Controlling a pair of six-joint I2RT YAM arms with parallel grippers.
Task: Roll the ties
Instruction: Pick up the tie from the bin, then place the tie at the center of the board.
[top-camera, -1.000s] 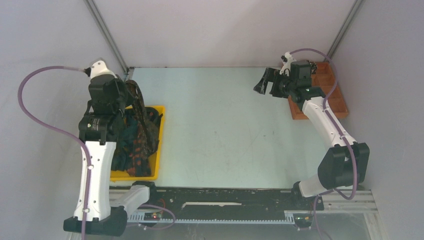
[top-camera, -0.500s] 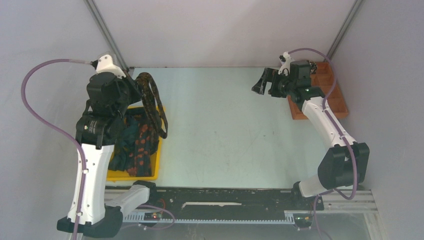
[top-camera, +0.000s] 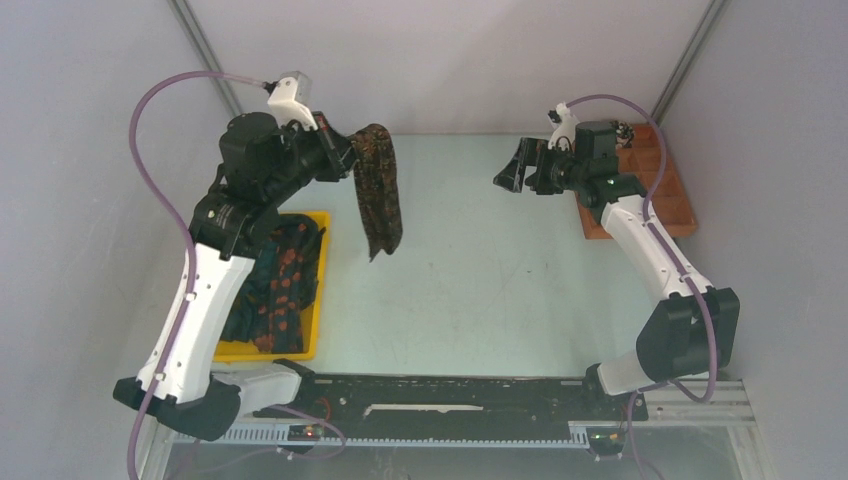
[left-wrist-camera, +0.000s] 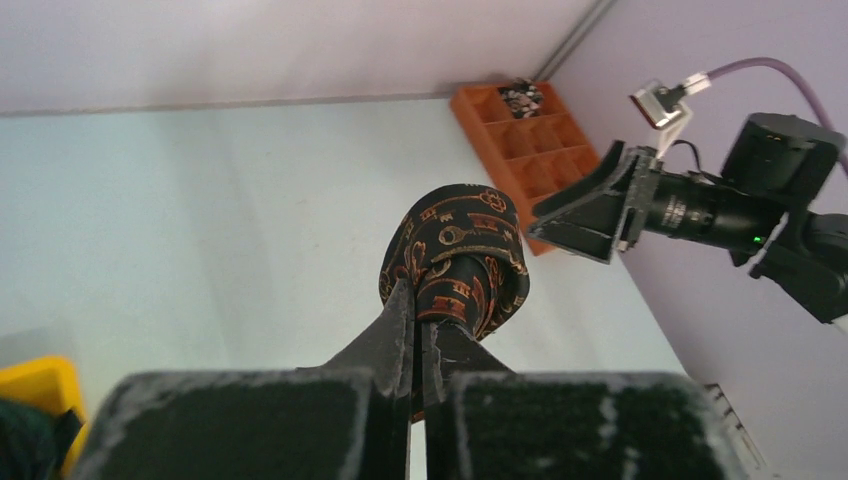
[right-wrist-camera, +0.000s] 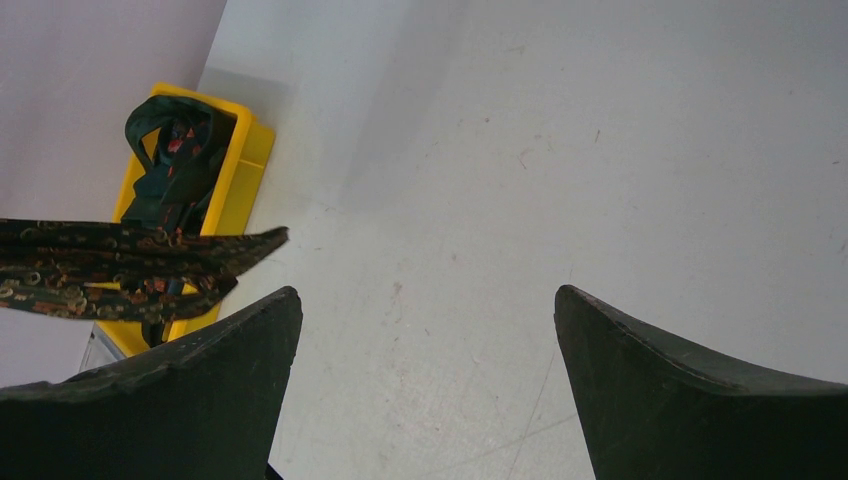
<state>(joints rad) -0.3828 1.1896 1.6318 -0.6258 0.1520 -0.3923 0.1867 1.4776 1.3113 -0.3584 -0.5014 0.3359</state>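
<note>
At the near edge, a black rail (top-camera: 450, 398) is running along the desk (top-camera: 480, 290) between the two arm bases. Just beyond it on the left, a yellow bin (top-camera: 262, 352) is sitting on the desk and holding a heap of ties (top-camera: 282, 285). They are dark green-black with orange-brown spots, and the left arm's white link is partly covering them. Farther in, the left end effector (left-wrist-camera: 415, 300) is hanging raised above the desk, beside the bin's far corner. Its jaws are pressing almost together and pinching the held tie (top-camera: 378, 190). This tie is folding over at the pinch into a rounded loop, and its two lengths are dangling side by side, with the lower end hanging clear of the desk. Up close, its dark cloth is showing small ornate orange-brown motifs. Across the desk and well apart from it, the right end effector (right-wrist-camera: 425, 300) is hovering much lower. It is facing the held tie with its jaws spread wide and gripping nothing. Behind the right arm, in the far right corner, an orange tray (top-camera: 668, 205) of square compartments is lying partly hidden. Its far corner compartment is holding a small dark speckled item (left-wrist-camera: 520, 97), too small to identify. Purple cables (top-camera: 150, 100) are looping above both wrists.
</note>
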